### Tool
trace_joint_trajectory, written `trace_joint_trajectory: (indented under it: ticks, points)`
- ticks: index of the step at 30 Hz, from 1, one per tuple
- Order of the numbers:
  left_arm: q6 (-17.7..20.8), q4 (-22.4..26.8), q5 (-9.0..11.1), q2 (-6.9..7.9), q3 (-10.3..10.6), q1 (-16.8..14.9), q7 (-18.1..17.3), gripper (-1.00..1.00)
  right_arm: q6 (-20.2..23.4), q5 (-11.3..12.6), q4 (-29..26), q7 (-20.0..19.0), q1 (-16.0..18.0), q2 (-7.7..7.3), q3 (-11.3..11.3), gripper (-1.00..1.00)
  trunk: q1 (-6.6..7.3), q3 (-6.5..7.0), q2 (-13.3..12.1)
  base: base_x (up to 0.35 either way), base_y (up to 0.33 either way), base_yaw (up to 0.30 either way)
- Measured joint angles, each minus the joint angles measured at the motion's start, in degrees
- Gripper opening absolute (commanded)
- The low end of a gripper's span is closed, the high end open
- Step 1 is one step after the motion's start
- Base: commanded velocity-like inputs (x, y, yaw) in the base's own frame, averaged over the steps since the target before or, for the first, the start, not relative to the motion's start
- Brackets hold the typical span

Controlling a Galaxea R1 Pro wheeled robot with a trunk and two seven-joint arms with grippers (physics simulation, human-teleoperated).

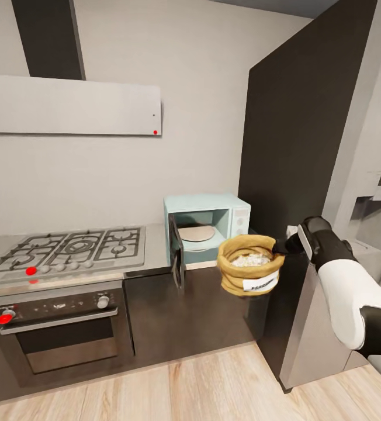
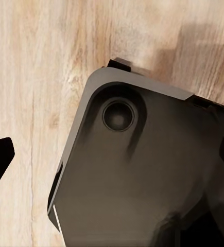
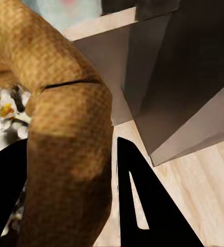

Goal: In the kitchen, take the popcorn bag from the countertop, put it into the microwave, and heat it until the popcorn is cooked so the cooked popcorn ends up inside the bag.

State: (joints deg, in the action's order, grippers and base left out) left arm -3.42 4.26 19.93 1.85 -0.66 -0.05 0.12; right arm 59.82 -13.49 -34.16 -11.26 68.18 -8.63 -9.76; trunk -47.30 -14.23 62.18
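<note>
2 black fingers of my right gripper (image 1: 282,245) are pinched on the rolled rim of the popcorn bag (image 1: 249,264), one on the inside and one on the outside, as my right wrist view shows with the burlap rim (image 3: 65,128) squeezed between them. I hold the bag in the air, upright, off the countertop (image 1: 155,248) and in front of the dark cabinet fronts, just to the right of the microwave's open door (image 1: 176,251). Its white label faces forward and low on the sack, and the popcorn (image 1: 250,259) lies heaped inside, pale and puffy with bits of yellow; I see the same white pieces (image 3: 3,116) past the rim in the wrist view.

The microwave (image 1: 208,225) sits at the right end of the countertop, against a tall dark panel (image 1: 295,152). Its door is swung out to the left, and the round plate (image 1: 195,233) inside is bare. The bag hangs below and in front of the microwave's knob side, close to it but outside the cavity.

To the left are the gas hob (image 1: 68,248) and the oven (image 1: 56,327) below it, with a hood (image 1: 68,105) on the wall above.

My left wrist view looks down on wood floor (image 2: 34,77) and a dark grey part of my base (image 2: 137,175); black finger tips sit at opposite edges of the picture, so my left gripper is spread wide and holds nothing.
</note>
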Motion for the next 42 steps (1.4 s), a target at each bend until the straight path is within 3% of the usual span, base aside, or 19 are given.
trace_joint_trajectory:
  ticks: [5, 10, 12, 14, 15, 18, 21, 23, 26, 29, 33, 42]
  points:
    - [0.0, 0.01, 0.0, 0.0, 0.0, 0.0, 0.01, 1.0, 0.0, 0.0, -6.01, 0.04, -0.01, 0.08, -0.02, -1.0, 0.0, 0.0, 0.0, 0.0, 0.0, 0.0]
    - [0.0, 0.01, 0.0, 0.0, 0.0, -0.02, 0.0, 1.0, 0.0, 0.7, -5.09, 1.07, 0.07, 0.66, -0.08, -1.0, 0.0, -0.01, -0.01, 0.0, 0.0, 0.0]
    - [0.0, 0.0, 0.0, 0.0, 0.0, 0.0, 0.02, 1.0, 0.0, 0.92, -2.0, 2.71, 1.16, 2.02, -0.17, -1.0, 0.0, -0.01, -0.01, 0.0, 0.0, 0.0]
    - [0.0, 0.0, 0.0, 0.0, 0.0, -0.02, 0.03, 1.0, -0.01, 1.19, 0.39, 6.61, 3.92, 5.2, -0.63, -1.0, 0.0, 0.0, 0.0, 0.0, 0.0, 0.0]
    - [0.0, 0.0, 0.0, 0.0, 0.0, -0.02, 0.03, 1.0, -0.01, 0.59, 1.61, 9.22, 5.91, 6.1, -2.41, -1.0, 0.0, 0.01, 0.0, 0.0, 0.0, 0.0]
    - [0.0, 0.01, 0.0, 0.0, 0.0, -0.01, 0.02, 1.0, 0.02, 0.2, 6.49, 12.32, 9.43, 6.24, -7.75, -1.0, 0.0, 0.0, 0.0, 0.0, 0.0, 0.0]
    - [0.0, 0.01, 0.0, 0.0, 0.0, 0.0, 0.02, 1.0, 0.03, 0.42, 7.6, 15.91, 10.73, 7.07, -10.8, -1.0, 0.0, 0.0, -0.01, 0.0, 0.0, 0.0]
    - [0.0, 0.01, 0.0, 0.0, 0.0, 0.0, 0.01, 1.0, 0.01, 0.81, 7.78, 18.97, 11.47, 8.4, -13.11, -1.0, 0.0, 0.0, -0.01, 0.0, 0.0, 0.0]
    - [0.0, 0.01, 0.01, 0.0, 0.0, -0.01, 0.01, 1.0, 0.01, 0.91, 7.8, 22.75, 12.15, 9.58, -17.49, -1.0, 0.0, 0.0, -0.01, 0.0, 0.0, 0.0]
    - [0.0, 0.01, 0.01, 0.0, 0.0, -0.02, 0.02, 1.0, 0.01, 0.89, 7.48, 24.73, 12.33, 10.36, -20.85, -1.0, 0.0, 0.0, -0.01, 0.0, 0.0, 0.0]
    - [-0.01, 0.01, 0.01, 0.0, 0.0, 0.01, 0.04, 1.0, 0.0, 0.71, 7.46, 24.95, 12.39, 11.42, -21.21, -1.0, 0.0, 0.0, -0.01, 0.0, 0.0, 0.0]
    - [0.0, 0.09, 0.1, 0.0, -0.04, -0.01, 0.04, 1.0, 0.01, 0.3, 7.51, 25.04, 12.43, 11.71, -20.78, -1.0, 0.0, 0.0, -0.01, 0.0, 0.0, 0.0]
